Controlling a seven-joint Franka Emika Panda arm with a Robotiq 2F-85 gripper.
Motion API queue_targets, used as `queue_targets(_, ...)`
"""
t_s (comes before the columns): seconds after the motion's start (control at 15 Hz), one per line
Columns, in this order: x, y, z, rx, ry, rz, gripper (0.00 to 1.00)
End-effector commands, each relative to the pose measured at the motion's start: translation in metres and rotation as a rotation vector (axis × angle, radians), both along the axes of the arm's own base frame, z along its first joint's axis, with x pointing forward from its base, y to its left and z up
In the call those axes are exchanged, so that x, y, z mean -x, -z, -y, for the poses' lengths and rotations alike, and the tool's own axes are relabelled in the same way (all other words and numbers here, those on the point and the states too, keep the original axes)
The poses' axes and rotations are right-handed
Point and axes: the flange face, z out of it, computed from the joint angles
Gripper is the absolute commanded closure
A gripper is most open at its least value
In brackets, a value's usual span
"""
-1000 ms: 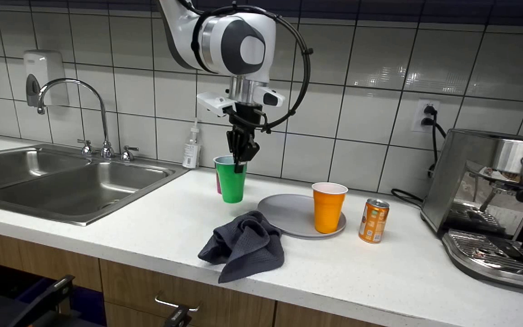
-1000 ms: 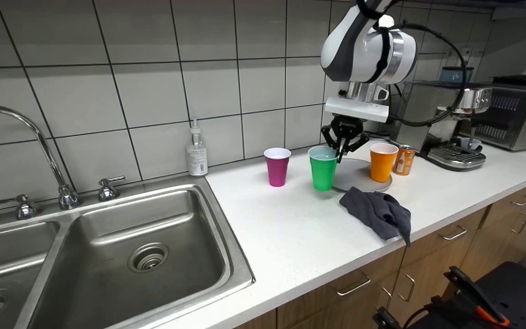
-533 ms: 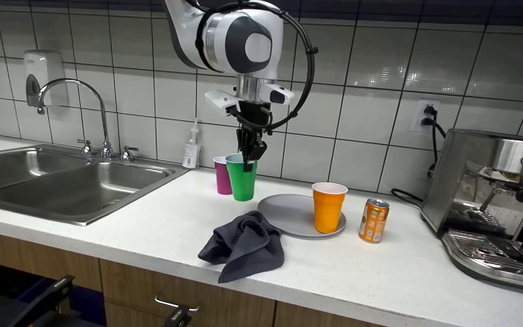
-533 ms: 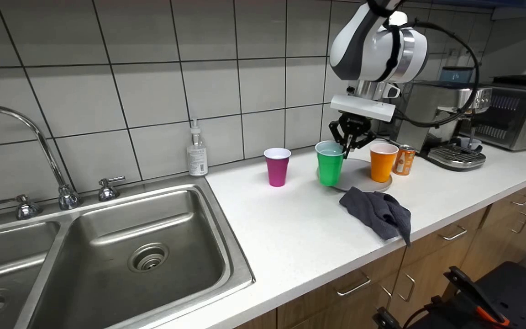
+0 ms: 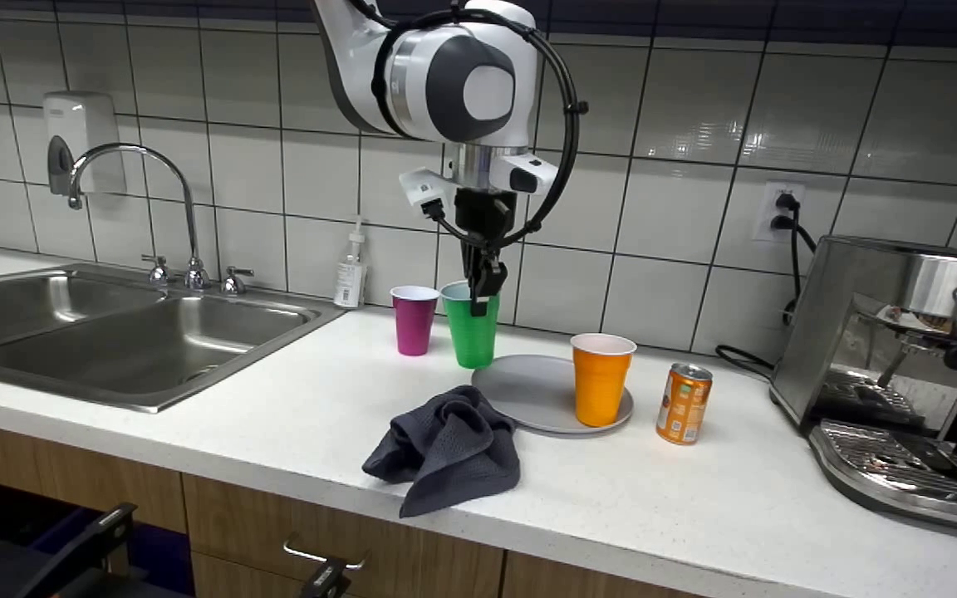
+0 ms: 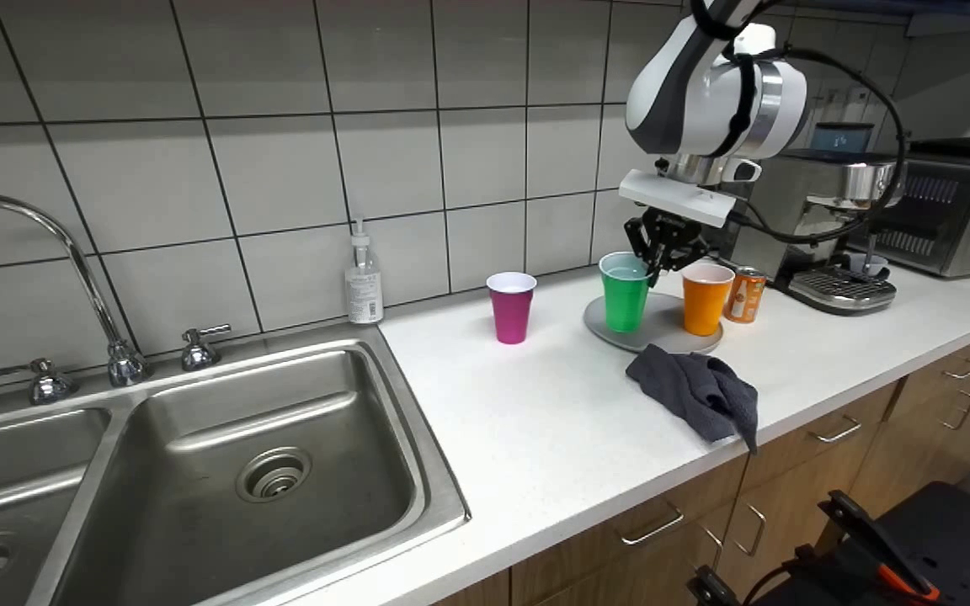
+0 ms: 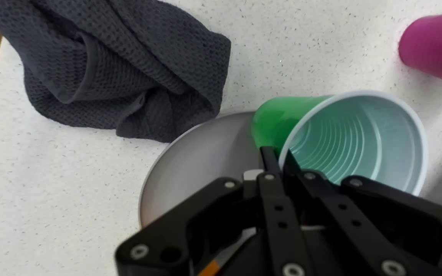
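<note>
My gripper is shut on the rim of a green cup, with one finger inside the cup and the other outside. In both exterior views the green cup hangs upright or nearly so from the gripper. Its base overlaps the edge of a round grey plate; whether it touches the plate I cannot tell. An orange cup stands on the right part of that plate. To the left of the held cup, a magenta cup stands on the counter.
A crumpled dark grey cloth lies in front of the plate, near the counter edge. An orange can stands right of the plate, before a coffee machine. The sink and a soap bottle are to the left.
The gripper has carried the green cup to the right, over the edge of the plate. The magenta cup, partly covered before in an exterior view, now shows whole. Nothing else has moved.
</note>
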Motion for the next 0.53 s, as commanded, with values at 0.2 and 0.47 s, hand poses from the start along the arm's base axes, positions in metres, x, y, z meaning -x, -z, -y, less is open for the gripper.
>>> queue_targets(0.2,0.006,0.009,0.023,0.0,0.138,0.017,0.99)
queue_targets(0.47,0.007,0.021,0.034,0.0,0.192,0.009,0.99)
